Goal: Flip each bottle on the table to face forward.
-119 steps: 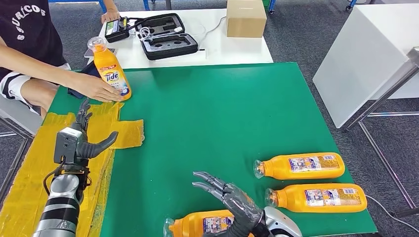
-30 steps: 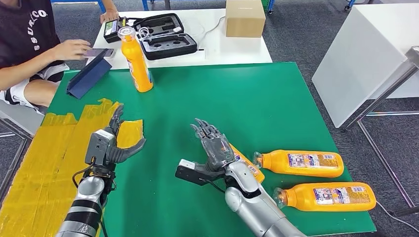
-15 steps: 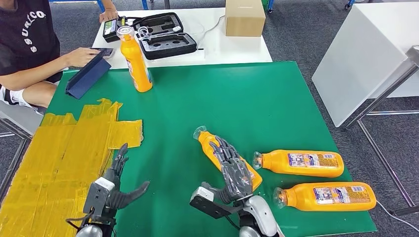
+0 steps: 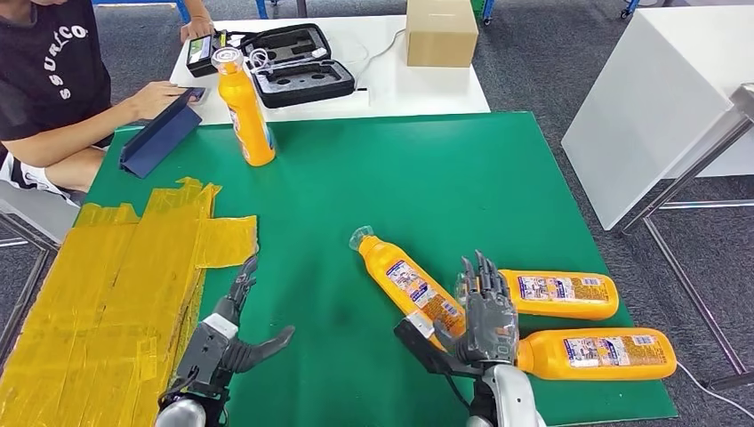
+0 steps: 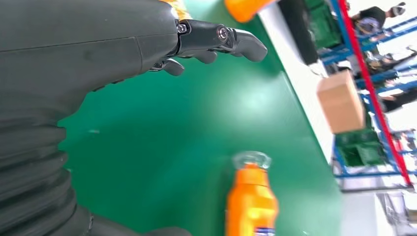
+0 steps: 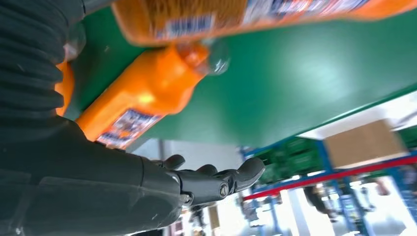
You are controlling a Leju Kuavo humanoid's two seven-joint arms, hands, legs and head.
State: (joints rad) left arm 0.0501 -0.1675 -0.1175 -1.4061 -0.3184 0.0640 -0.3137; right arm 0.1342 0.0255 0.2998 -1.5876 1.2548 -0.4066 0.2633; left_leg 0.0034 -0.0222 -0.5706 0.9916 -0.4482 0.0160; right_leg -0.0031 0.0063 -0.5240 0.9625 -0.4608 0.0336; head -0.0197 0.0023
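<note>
Several orange detergent bottles are on the green table (image 4: 427, 178). One stands upright (image 4: 245, 108) at the far left. One lies slanted (image 4: 405, 279) in the near middle, its clear cap pointing away from me. Two more lie on their sides at the near right, one (image 4: 556, 294) behind the other (image 4: 594, 353). My right hand (image 4: 487, 311) is raised between the slanted bottle and those two, fingers spread, holding nothing. My left hand (image 4: 228, 342) hovers open over the near left. The left wrist view shows my left hand (image 5: 147, 44) and the slanted bottle (image 5: 252, 204); the right wrist view shows my right hand (image 6: 147, 187) by three lying bottles (image 6: 147, 101).
A person sits at the far left with a hand on a blue tablet case (image 4: 160, 133). On the white table behind are a black foam case (image 4: 302, 64) and a cardboard box (image 4: 442, 31). Yellow tape (image 4: 116, 285) covers the left side. A white bench (image 4: 658, 98) stands to the right.
My right hand has left the slanted bottle and moved right, towards the two lying bottles. My left hand has shifted slightly right. The slanted bottle has moved in from the near edge and turned.
</note>
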